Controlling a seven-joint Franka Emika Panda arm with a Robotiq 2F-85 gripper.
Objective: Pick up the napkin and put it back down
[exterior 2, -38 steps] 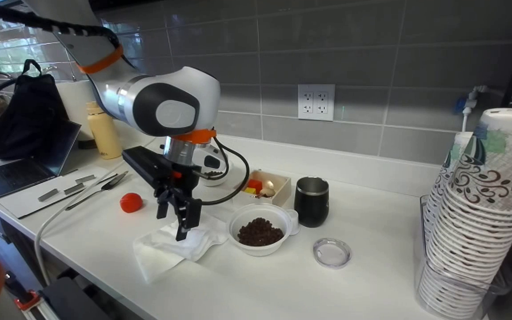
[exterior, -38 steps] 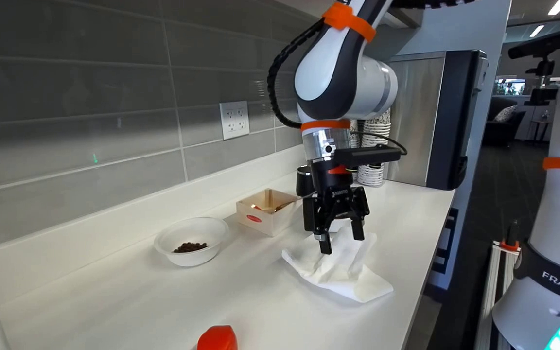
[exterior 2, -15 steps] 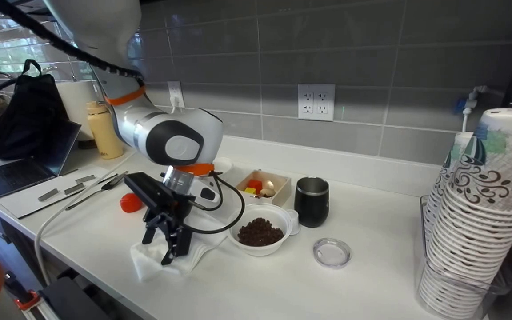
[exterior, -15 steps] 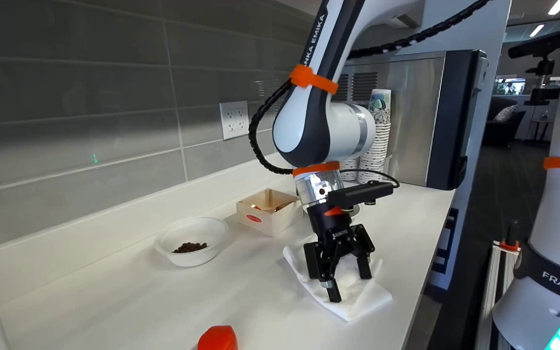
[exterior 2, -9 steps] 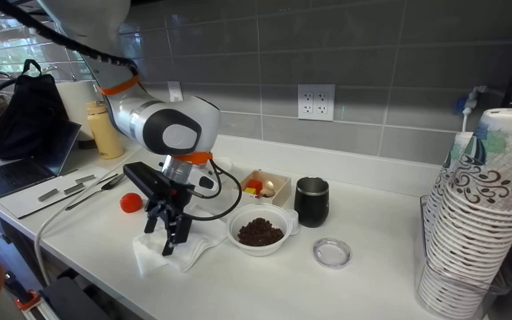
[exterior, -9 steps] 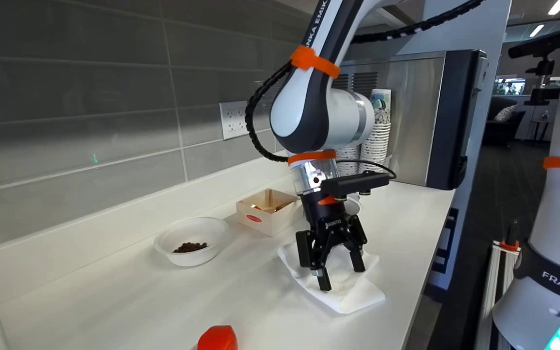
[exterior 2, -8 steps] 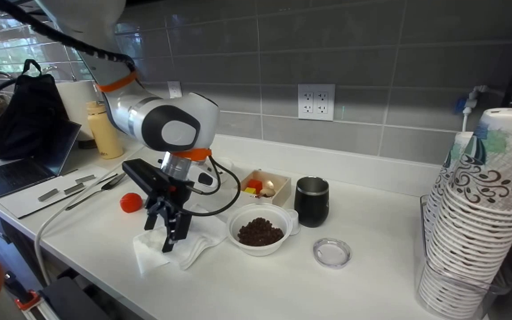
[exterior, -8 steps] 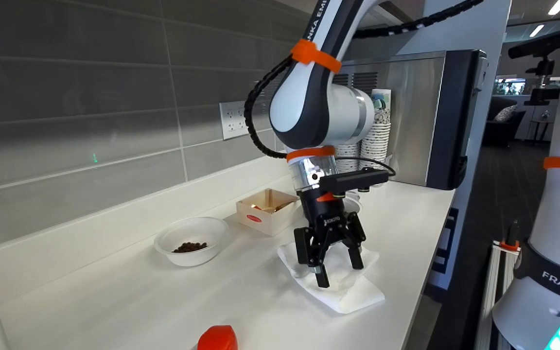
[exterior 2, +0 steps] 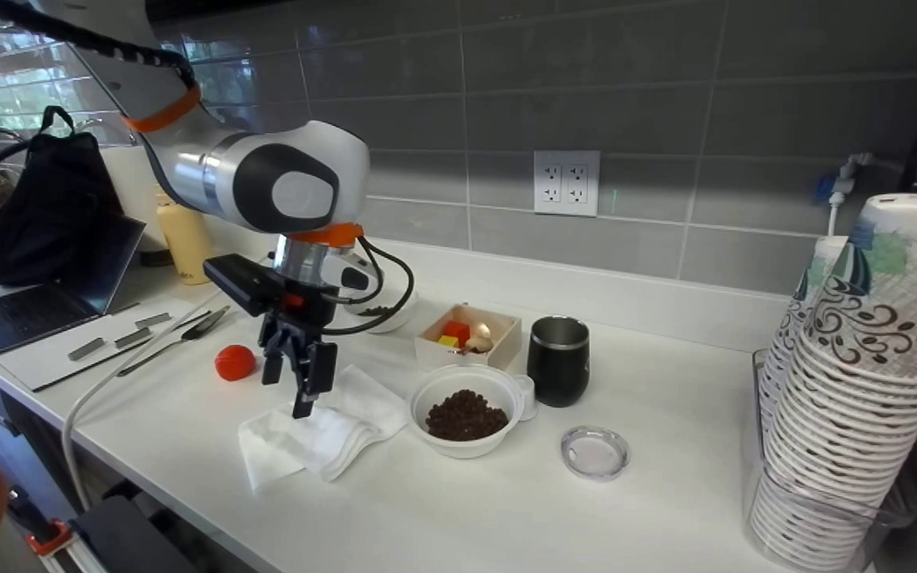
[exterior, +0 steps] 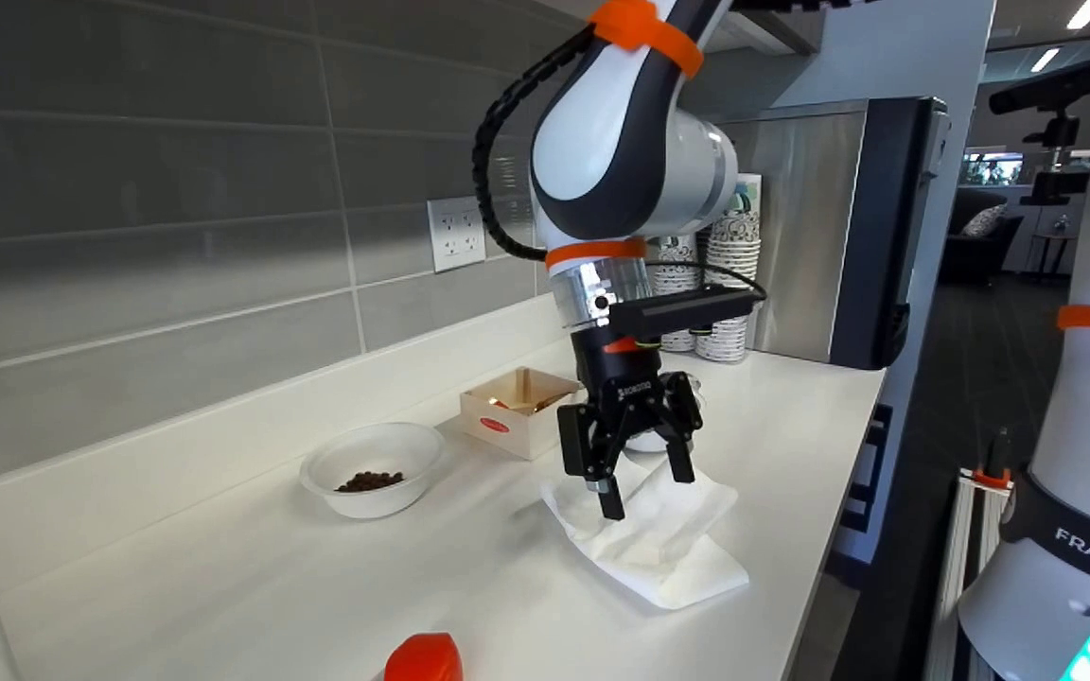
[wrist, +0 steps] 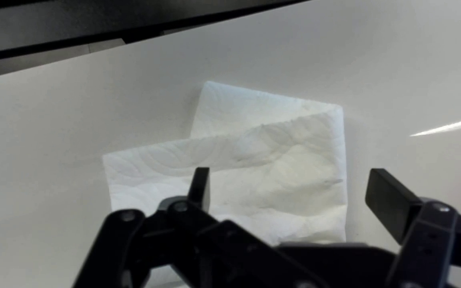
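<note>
Wrist view, looking down past my Robotiq gripper: its two black fingers stand wide apart, inner faces toward each other. Beneath them, a white paper napkin lies creased and loosely folded on the white countertop. From this angle, one fingertip overlaps the napkin, while the other shows just past its side, against the countertop. A corner of the napkin juts beyond the fingertips toward the countertop's edge.

Both exterior views show me the gripper hovering above the napkin, fingers pointing down, the fingertips apart from the paper.

In an exterior view, a white bowl of small brown pieces stands just beside the napkin; I cannot tell whether they touch. Behind that bowl I see a light wooden box holding a red block and a yellow block, with a black tumbler beside it and a clear round lid near the tumbler. A red rounded object sits apart from the napkin, away from the bowl. Another white bowl stands well apart from the napkin.
</note>
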